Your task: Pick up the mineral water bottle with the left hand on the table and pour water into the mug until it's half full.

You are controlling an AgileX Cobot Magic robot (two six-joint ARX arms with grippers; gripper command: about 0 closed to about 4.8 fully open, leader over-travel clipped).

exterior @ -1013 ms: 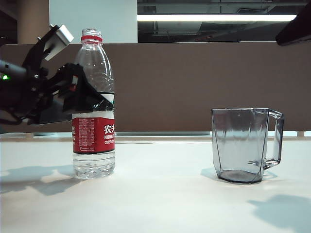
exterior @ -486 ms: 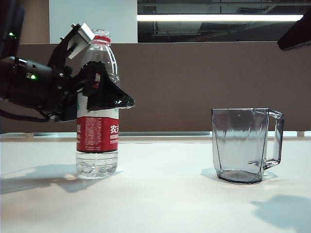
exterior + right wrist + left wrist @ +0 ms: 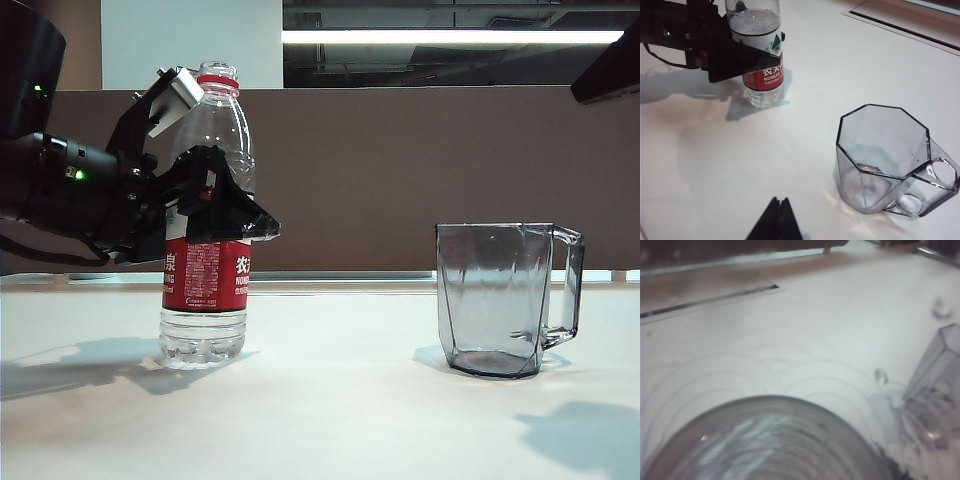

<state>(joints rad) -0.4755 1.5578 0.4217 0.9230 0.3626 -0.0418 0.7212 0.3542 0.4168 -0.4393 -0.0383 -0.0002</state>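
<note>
The left end effector is at the upper body of the mineral water bottle, with its 2 black fingers spread wide and set on either side of the bottle at the white upper part of the red-and-white label; whether the pads actually press the plastic cannot be told. The bottle stands upright on the white tabletop, uncapped (the red neck ring sits above the fingers), with water filling it to above the label. In the left wrist view the bottle's clear curved shoulder fills the bottom of the frame right in front of the camera, and the mug shows beyond it at the edge. The mug stands upright and empty, well apart from the left end effector, on the far side of the bottle from the arm, its squared handle turned away from the bottle. The right end effector hangs high above the tabletop near the mug, its 2 dark tips together and holding nothing.
</note>
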